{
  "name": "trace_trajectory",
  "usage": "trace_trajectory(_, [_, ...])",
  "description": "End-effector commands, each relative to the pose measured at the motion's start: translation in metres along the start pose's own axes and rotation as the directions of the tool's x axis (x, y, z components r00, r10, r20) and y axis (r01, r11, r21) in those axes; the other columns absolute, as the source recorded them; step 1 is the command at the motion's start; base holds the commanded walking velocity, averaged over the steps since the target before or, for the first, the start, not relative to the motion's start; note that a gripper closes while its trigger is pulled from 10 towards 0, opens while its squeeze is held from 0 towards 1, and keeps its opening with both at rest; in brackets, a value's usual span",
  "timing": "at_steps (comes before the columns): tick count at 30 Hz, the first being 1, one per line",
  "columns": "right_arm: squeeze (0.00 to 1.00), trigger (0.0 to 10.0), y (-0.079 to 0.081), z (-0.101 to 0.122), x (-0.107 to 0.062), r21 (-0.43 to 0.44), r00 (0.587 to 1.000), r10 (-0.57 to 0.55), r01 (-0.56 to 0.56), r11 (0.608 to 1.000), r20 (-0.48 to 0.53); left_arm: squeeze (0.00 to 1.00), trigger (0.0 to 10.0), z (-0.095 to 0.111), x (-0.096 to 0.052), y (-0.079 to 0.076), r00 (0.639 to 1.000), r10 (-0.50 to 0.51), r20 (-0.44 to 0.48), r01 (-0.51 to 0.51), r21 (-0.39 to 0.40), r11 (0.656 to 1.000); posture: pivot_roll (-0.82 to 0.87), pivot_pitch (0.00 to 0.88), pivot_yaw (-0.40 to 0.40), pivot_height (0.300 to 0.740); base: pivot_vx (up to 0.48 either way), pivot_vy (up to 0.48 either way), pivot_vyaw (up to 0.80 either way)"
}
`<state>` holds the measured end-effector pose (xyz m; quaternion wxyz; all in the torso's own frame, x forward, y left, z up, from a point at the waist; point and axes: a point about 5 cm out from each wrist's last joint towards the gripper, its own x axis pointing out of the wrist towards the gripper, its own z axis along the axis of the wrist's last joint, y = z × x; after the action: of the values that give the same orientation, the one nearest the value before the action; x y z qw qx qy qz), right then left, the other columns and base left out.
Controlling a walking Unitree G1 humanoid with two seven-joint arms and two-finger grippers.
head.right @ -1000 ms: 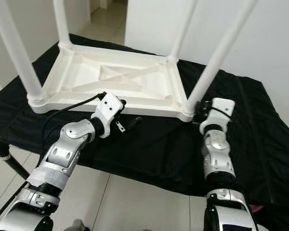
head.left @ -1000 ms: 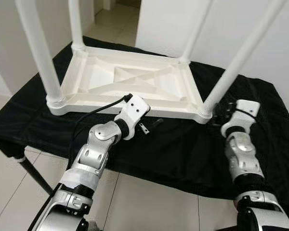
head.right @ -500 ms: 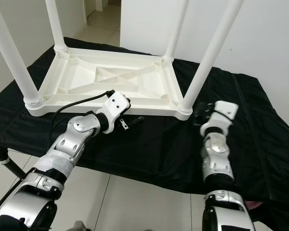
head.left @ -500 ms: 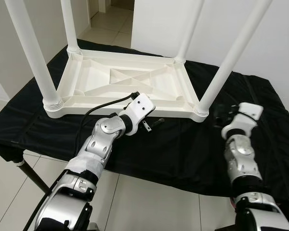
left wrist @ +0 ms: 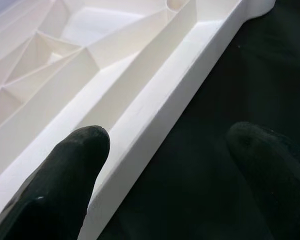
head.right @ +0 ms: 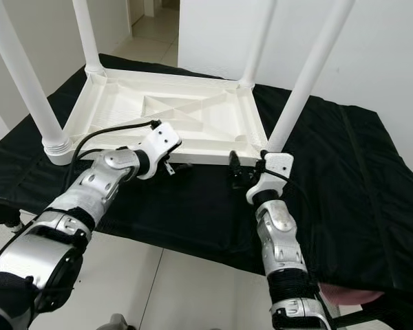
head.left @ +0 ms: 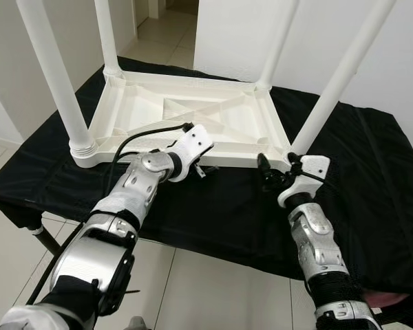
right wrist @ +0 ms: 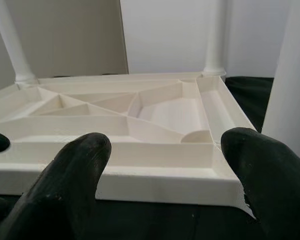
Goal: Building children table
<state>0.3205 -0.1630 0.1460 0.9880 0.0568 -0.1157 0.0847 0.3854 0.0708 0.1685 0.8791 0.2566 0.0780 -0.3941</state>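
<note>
Black cloth covered the bench; white plastic children's table lay upside down on it, four legs up. Left gripper and right gripper, both spread, sat at its near rim.

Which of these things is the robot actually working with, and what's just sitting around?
In the job:
upturned white table, all four legs fitted
left gripper, open at the table's near edge
right gripper, open near the table's near right corner

Just there:
black cloth under the table
tiled floor
</note>
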Motion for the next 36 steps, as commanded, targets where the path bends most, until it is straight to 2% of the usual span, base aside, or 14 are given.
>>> trace_trajectory(1, [0.0, 10.0, -0.002, -0.001, -0.003, 0.003, 1.0, -0.002, 0.002, 1.0, -0.015, 0.0, 10.0, -0.002, -0.002, 0.02, 0.921, 0.388, -0.017, -0.388, 0.008, 0.921, -0.07, 0.0, -0.041, 0.74, 0.0, 0.0, 0.0])
trace_trajectory(24, [0.0, 10.0, 0.004, 0.01, -0.02, 0.015, 0.999, -0.001, 0.002, 1.0, -0.042, 0.0, 10.0, -0.006, -0.003, 0.033, 0.888, 0.452, -0.082, -0.455, -0.014, 0.891, -0.14, 0.078, -0.028, 0.74, 0.0, 0.0, 0.0])
trace_trajectory(31, [0.0, 10.0, 0.006, 0.013, -0.026, 0.016, 0.998, -0.004, 0.005, 1.0, -0.057, 0.0, 10.0, -0.003, -0.006, 0.041, 0.86, 0.503, -0.092, -0.507, -0.025, 0.862, -0.17, 0.104, -0.036, 0.74, 0.0, 0.0, 0.0])
trace_trajectory(36, [0.0, 10.0, 0.007, 0.014, -0.026, 0.012, 0.998, 0.0, 0.001, 1.0, -0.068, 0.0, 10.0, -0.009, -0.007, 0.041, 0.854, 0.503, -0.131, -0.509, -0.016, 0.861, -0.17, 0.111, -0.04, 0.74, 0.0, 0.0, 0.0])
